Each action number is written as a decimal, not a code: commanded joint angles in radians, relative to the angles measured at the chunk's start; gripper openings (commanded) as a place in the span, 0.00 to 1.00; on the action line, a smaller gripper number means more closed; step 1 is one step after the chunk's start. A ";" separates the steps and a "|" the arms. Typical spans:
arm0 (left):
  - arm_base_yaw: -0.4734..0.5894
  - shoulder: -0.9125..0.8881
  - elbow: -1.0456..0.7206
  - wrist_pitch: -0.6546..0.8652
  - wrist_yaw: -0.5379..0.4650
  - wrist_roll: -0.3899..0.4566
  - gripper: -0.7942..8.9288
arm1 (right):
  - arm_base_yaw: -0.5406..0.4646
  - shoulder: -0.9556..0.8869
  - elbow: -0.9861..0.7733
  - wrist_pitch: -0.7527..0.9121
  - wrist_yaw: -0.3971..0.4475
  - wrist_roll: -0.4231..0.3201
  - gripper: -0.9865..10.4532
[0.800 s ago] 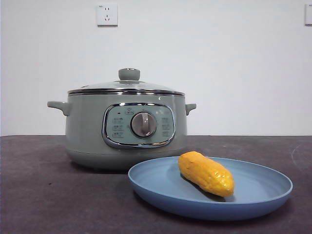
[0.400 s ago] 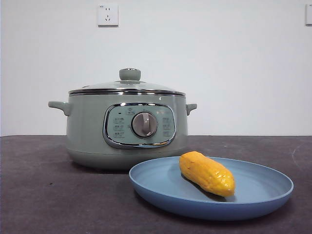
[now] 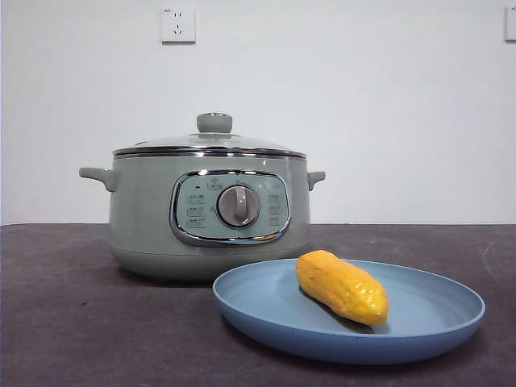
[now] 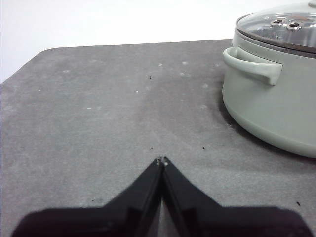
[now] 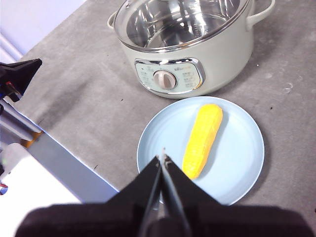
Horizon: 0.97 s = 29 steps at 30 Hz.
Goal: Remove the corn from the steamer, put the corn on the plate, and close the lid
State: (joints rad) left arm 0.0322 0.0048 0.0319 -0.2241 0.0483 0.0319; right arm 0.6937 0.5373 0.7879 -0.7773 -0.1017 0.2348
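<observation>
The yellow-orange corn [image 3: 342, 287] [image 5: 202, 139] lies on the light-blue plate [image 3: 435, 318] [image 5: 244, 148], in front of the steamer and to its right. The sage-green steamer [image 3: 145, 218] [image 5: 222, 54] [image 4: 269, 106] stands behind it with the glass lid [image 3: 211, 142] [image 4: 281, 27] [image 5: 182, 22] resting on its rim. My left gripper [image 4: 162, 160] is shut and empty, low over the bare table beside the steamer's side handle [image 4: 252, 66]. High above the plate's near rim, my right gripper [image 5: 163, 157] is shut on nothing. Neither gripper shows in the front view.
The dark grey table [image 3: 64, 322] runs wide to the steamer's left. Its edge [image 5: 69, 168] shows in the right wrist view, with the other arm's black tip [image 5: 19, 71] over the table. A white wall with a socket [image 3: 177, 24] stands behind.
</observation>
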 commanded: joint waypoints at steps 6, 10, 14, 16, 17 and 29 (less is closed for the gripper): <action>0.003 -0.003 -0.013 0.003 0.006 -0.010 0.08 | 0.001 -0.001 -0.001 0.005 0.003 -0.007 0.09; 0.003 -0.003 -0.013 0.003 0.006 -0.010 0.08 | -0.001 -0.002 -0.001 0.007 0.007 -0.026 0.09; 0.003 -0.003 -0.013 0.003 0.006 -0.010 0.08 | -0.076 -0.030 -0.002 0.015 0.079 -0.050 0.09; 0.003 -0.003 -0.013 0.003 0.006 -0.010 0.08 | -0.151 -0.049 -0.004 0.039 0.081 -0.058 0.09; 0.003 -0.003 -0.013 0.003 0.006 -0.010 0.08 | -0.186 -0.061 -0.008 0.054 0.079 -0.068 0.09; 0.003 -0.003 -0.013 0.003 0.006 -0.010 0.08 | -0.554 -0.331 -0.302 0.430 0.074 -0.176 0.09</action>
State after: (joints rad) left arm 0.0326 0.0048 0.0319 -0.2241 0.0513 0.0319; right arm 0.1505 0.2249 0.5293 -0.3790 -0.0265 0.0769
